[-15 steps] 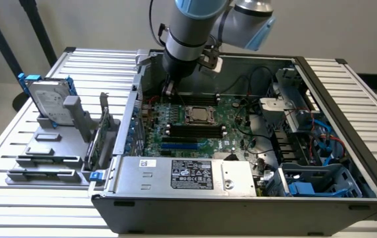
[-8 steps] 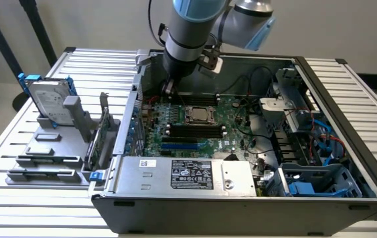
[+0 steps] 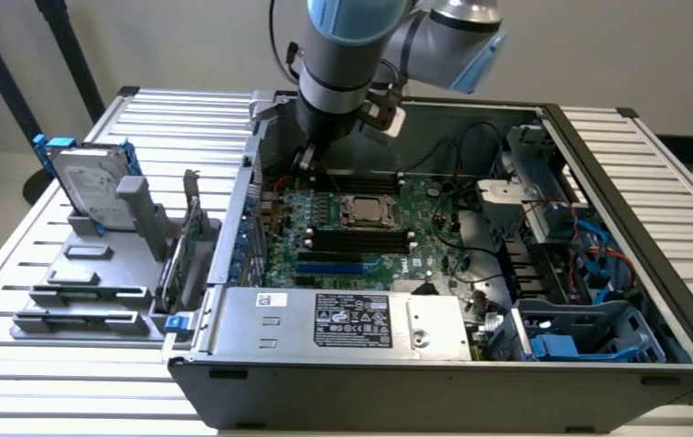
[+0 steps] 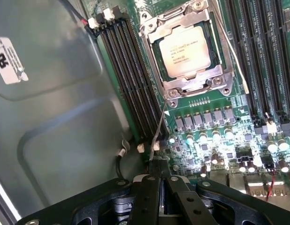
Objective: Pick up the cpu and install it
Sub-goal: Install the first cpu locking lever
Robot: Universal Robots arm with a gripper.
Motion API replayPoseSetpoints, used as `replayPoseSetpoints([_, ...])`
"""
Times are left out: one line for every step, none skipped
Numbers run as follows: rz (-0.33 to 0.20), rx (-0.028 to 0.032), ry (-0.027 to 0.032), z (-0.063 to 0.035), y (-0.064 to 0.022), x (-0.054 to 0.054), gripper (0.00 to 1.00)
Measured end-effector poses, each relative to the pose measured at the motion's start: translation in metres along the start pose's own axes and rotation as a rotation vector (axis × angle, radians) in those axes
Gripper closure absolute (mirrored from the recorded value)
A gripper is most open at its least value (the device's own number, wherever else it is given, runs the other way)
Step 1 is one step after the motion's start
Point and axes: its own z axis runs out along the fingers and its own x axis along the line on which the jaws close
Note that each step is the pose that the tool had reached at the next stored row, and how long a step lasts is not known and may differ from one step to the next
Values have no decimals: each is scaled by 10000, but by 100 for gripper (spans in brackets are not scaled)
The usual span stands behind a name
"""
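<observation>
The cpu (image 3: 367, 210) (image 4: 185, 51), a small silver-grey square chip, lies flat in the metal-framed socket (image 4: 156, 28) on the green motherboard (image 3: 425, 250) inside the open computer case. My gripper (image 3: 307, 157) (image 4: 156, 166) hangs inside the case near the rear wall, at the exterior view's left of the socket. Its black fingers (image 4: 147, 197) are shut together. A thin metal socket lever (image 4: 159, 126) slants from the socket frame down to my fingertips. The lever's tip is not pinched between them.
A silver hard drive (image 3: 88, 187) in a blue frame stands in a grey rack (image 3: 91, 273) at the exterior view's left, outside the case. Black memory slots (image 3: 359, 241) run beside the socket. The power supply (image 3: 334, 319) sits at the front; cables (image 3: 528, 237) and a blue drive cage (image 3: 577, 341) crowd the right.
</observation>
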Motion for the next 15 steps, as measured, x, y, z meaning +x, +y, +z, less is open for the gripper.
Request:
replayPoseSetpoints([130,-47,36,0,0,0,89])
replayPoseSetpoints([236,-86,66,1,0,-1,89])
replayPoseSetpoints([335,-123,95,1,1,-1,89])
replayPoseSetpoints([431,-158,121,1,1,0,89])
replayPoseSetpoints([519,-192,141,1,1,0,89])
replayPoseSetpoints([604,-228,156,2,1,0,89])
replayPoseSetpoints([685,-266,161,3,2,0,89])
replayPoseSetpoints([766,-304,158,3,2,0,89])
replayPoseSetpoints([836,-344,145,1,3,0,89])
replayPoseSetpoints([903,-386,125,1,4,1,89])
replayPoseSetpoints([968,-429,101,1,6,1,89])
replayPoseSetpoints([1030,-470,77,0,8,3,89])
replayPoseSetpoints([1089,-511,55,1,10,4,89])
replayPoseSetpoints([1145,-551,29,0,13,6,89])
replayPoseSetpoints([1195,-590,5,0,16,9,89])
